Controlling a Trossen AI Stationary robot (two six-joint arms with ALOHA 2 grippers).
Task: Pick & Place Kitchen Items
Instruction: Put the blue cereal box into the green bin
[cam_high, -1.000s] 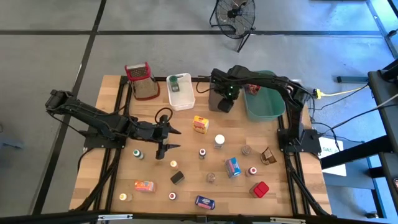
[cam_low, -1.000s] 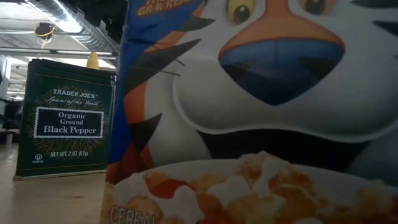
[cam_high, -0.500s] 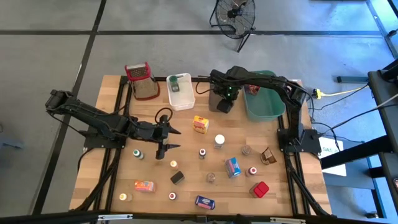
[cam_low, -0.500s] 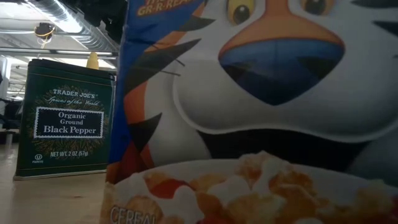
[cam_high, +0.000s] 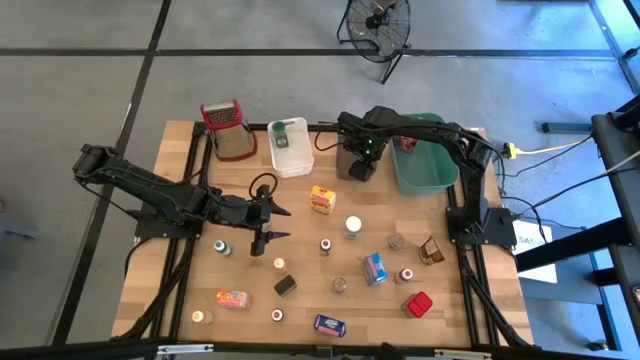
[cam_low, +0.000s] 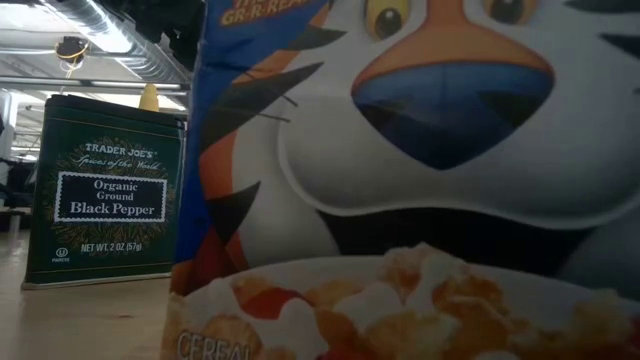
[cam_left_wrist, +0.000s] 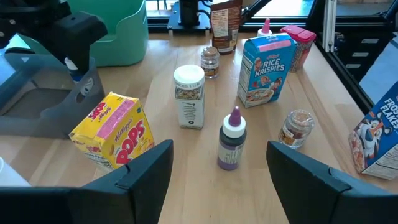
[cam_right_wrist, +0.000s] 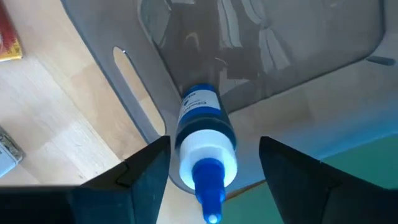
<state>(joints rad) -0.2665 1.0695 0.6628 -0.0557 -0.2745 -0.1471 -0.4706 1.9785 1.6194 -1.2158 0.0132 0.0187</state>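
Note:
Small kitchen items stand scattered on the wooden table (cam_high: 300, 265): a yellow Pops box (cam_left_wrist: 115, 134), a white-capped jar (cam_left_wrist: 189, 96), a purple-capped bottle (cam_left_wrist: 231, 140) and a Rice Krispies box (cam_left_wrist: 264, 68). My left gripper (cam_high: 279, 224) is open and empty above the table's left middle, with the purple-capped bottle ahead of it. My right gripper (cam_high: 360, 165) is open above the grey tub (cam_right_wrist: 112, 37). A blue-tipped dark blue bottle (cam_right_wrist: 204, 134) lies slanting in that tub, its cap end near the rim. It sits between my fingers, with a gap on each side.
The red-topped grater (cam_high: 227, 130) and the white tub (cam_high: 290, 145) stand at the far left. The green tub (cam_high: 425, 165) is at the far right. A black pepper tin (cam_low: 105, 190) and a Frosted Flakes box (cam_low: 420, 180) stand close before the low camera.

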